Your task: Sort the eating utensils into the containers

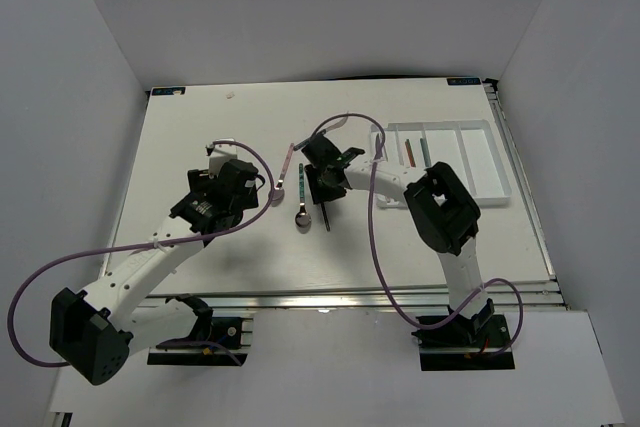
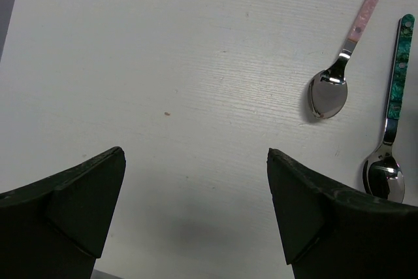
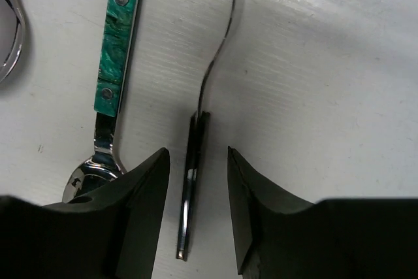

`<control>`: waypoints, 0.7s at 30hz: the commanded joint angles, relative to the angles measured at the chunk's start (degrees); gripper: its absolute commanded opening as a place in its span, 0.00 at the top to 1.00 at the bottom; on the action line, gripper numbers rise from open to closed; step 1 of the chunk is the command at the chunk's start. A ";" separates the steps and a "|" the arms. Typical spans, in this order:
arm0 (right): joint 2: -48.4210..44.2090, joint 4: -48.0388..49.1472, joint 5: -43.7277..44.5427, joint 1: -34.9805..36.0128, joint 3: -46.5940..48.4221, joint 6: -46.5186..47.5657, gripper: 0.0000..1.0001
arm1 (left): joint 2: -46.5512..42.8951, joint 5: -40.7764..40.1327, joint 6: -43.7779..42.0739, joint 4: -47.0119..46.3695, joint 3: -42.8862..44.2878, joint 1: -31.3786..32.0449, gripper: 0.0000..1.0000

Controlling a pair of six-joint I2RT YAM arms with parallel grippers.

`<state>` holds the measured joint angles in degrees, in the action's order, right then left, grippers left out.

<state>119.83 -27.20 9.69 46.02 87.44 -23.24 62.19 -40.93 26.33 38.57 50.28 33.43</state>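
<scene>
We are working on the pick-up step for one more utensil. In the right wrist view, the right gripper [image 3: 196, 161] is hanging over a dark-handled utensil [image 3: 199, 129] lying on its edge in the lower middle of the frame. The fingers [image 3: 144, 200] are standing partly apart with the handle between them, and a strip of table is showing on each side, so nothing is being held yet. A teal spoon [image 3: 116, 50] is lying just beside it in the upper left of that frame. A pink spoon [image 2: 339, 63] is showing at the upper right of the left wrist view.

The left gripper [image 2: 196, 161] is hovering wide open over bare table, holding nothing.

The white tray [image 1: 485, 167] is sitting at the upper right of the overhead view, well apart from these three pieces.

We are judging that the next move calls for closing squarely on the thin handle without nudging the teal spoon. We would then be lifting it and carrying it right to a compartment.
</scene>
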 commanded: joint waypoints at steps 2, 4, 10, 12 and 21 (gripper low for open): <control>0.58 1.01 -1.34 0.39 0.89 -1.19 0.60 | -0.23 0.85 -0.49 -0.51 -0.10 -0.38 0.02; 1.28 0.31 -0.12 0.39 0.80 -1.19 0.73 | 0.03 1.02 -0.57 -0.51 -0.10 -0.47 0.02; -1.87 2.05 0.86 0.04 -2.27 -0.66 1.00 | -0.23 1.46 -0.75 -0.51 -0.18 -0.47 0.02; -6.79 3.03 0.50 -0.75 -3.58 0.30 1.00 | -0.32 1.46 -0.75 -0.42 -0.18 -0.47 0.02; -17.88 0.31 0.50 -23.58 -7.64 16.29 1.00 | -0.41 4.98 -1.10 -1.30 -0.36 -0.47 0.02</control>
<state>103.44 -25.23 8.01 29.63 79.99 -14.46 62.50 -37.82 25.74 38.35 50.17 33.17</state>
